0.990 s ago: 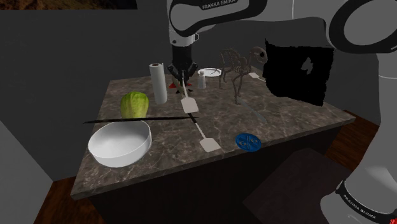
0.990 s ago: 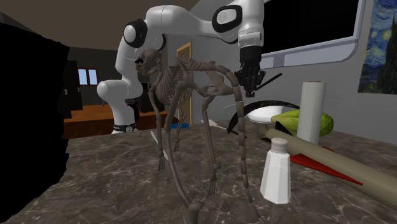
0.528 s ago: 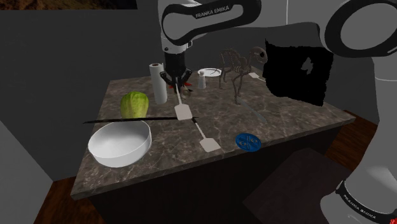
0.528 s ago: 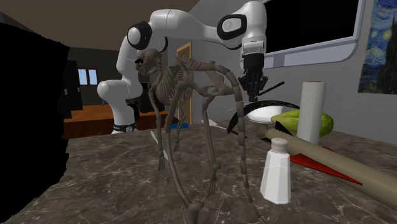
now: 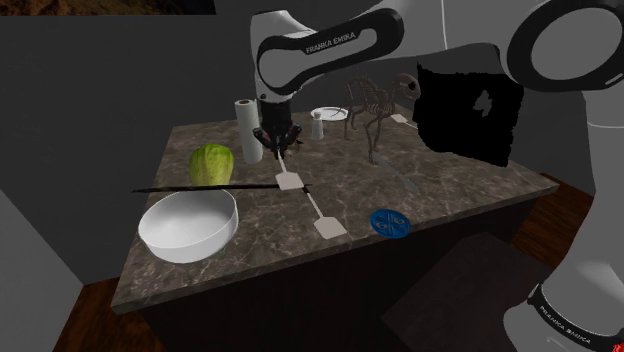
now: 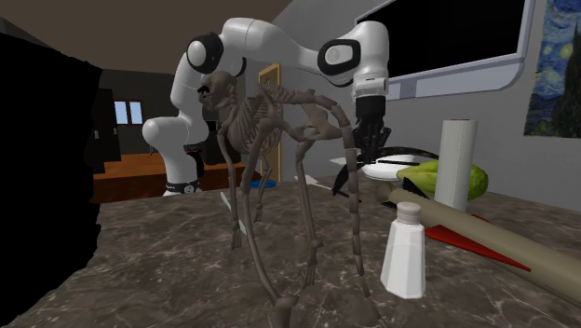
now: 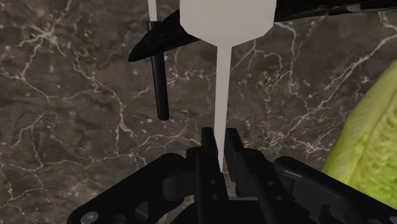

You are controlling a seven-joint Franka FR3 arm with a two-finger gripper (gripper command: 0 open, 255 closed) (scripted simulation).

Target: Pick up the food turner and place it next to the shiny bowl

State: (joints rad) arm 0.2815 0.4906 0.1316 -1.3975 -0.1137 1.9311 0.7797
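Indoors: dark veined countertop (image 5: 450, 190), grey walls (image 5: 100, 90) — tool (image 7: 217, 137) clasping turner (image 7: 224, 57).

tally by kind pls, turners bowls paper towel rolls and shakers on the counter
turners: 3, held turner in the gripper, two loose turners on the counter
bowls: 1, white bowl
paper towel roll: 1
shaker: 1
total: 6

Gripper (image 7: 219, 140): black fingers pinching a thin pale shaft | food turner (image 7: 227, 22): flat pale-grey blade beyond the fingers | countertop (image 7: 76, 108): dark marble, white veins | black rod (image 7: 162, 86): lies beside the turner's shaft | green leafy vegetable (image 7: 366, 127): beside the gripper
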